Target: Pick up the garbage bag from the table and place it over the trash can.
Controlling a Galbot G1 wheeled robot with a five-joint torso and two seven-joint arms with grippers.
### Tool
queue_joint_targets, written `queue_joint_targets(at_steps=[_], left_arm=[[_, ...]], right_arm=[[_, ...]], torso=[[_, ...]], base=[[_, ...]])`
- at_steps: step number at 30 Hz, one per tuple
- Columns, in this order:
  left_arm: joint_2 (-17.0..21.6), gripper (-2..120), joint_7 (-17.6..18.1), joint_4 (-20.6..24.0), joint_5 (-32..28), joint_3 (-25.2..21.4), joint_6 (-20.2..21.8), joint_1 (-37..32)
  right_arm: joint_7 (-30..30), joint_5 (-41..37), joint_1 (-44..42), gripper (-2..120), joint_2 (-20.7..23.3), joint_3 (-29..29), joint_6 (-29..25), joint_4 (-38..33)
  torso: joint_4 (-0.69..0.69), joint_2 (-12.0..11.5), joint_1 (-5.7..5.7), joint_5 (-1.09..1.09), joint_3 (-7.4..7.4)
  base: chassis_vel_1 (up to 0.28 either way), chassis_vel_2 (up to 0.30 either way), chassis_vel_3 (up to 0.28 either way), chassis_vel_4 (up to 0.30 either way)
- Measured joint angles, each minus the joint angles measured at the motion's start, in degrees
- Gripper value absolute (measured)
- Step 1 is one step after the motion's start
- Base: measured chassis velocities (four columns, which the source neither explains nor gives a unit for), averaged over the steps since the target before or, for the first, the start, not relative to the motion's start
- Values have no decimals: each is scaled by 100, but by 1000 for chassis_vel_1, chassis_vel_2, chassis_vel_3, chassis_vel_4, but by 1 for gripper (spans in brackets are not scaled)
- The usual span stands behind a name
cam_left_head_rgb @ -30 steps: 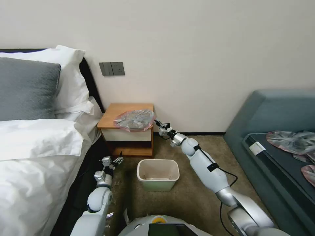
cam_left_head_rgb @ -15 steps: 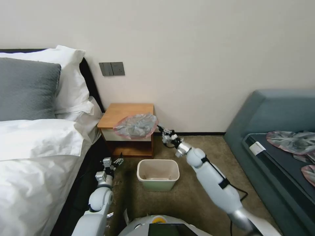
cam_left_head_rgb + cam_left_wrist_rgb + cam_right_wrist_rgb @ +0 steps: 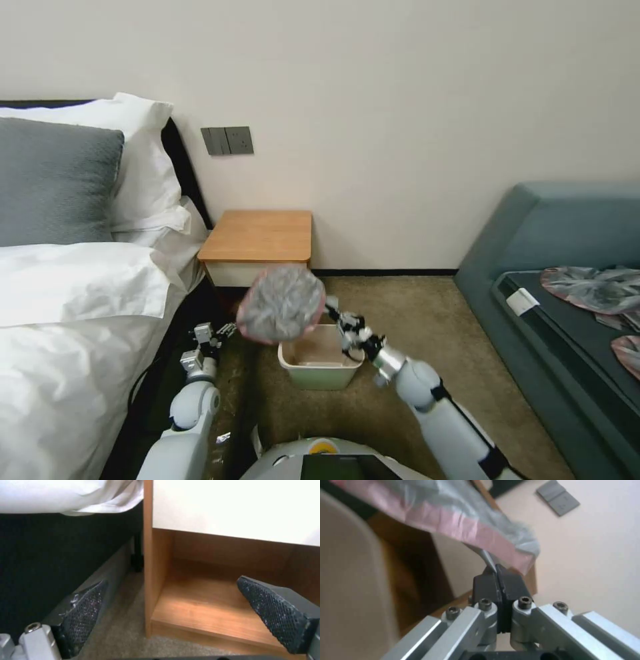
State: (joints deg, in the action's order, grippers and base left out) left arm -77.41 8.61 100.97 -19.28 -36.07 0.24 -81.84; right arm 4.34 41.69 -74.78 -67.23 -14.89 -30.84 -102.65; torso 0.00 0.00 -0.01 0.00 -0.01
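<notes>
The garbage bag [image 3: 281, 304], crinkly grey plastic with a pink rim, hangs in the air just above the left rim of the trash can [image 3: 321, 369]. My right gripper [image 3: 331, 311] is shut on the bag's right edge. In the right wrist view the fingers [image 3: 493, 580] pinch a thin grey strip of the garbage bag [image 3: 453, 527] between them. The table [image 3: 257, 237] stands behind against the wall, its wooden top bare. My left gripper [image 3: 223, 330] hangs low beside the bed, open; in the left wrist view its fingers [image 3: 83, 615] are spread before the table's lower shelf [image 3: 206, 610].
A bed [image 3: 67, 320] with white linen fills the left side. A blue-grey sofa [image 3: 560, 267] on the right carries wider flat plastic bags [image 3: 593, 287]. Carpeted floor [image 3: 413, 313] lies between the trash can and the sofa.
My right arm has pulled back and down, carrying the garbage bag off the table's top until it hangs over the trash can. The left arm shifted slightly left.
</notes>
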Motion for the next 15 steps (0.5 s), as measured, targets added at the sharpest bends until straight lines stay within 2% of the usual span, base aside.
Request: queue_joint_targets(at_steps=[8,15], left_arm=[[29,99,30,33,-36,2,-10,-12],[57,99,31,68,-36,50,-15,-13]], right_arm=[[-52,189,-610,0,16,-212,-284,9],[-57,72,-861,0,124,-373,-328,-22]], torso=[[0,0,0,0,0],[1,0,0,1,0]], base=[[0,0,0,0],[0,0,0,0]])
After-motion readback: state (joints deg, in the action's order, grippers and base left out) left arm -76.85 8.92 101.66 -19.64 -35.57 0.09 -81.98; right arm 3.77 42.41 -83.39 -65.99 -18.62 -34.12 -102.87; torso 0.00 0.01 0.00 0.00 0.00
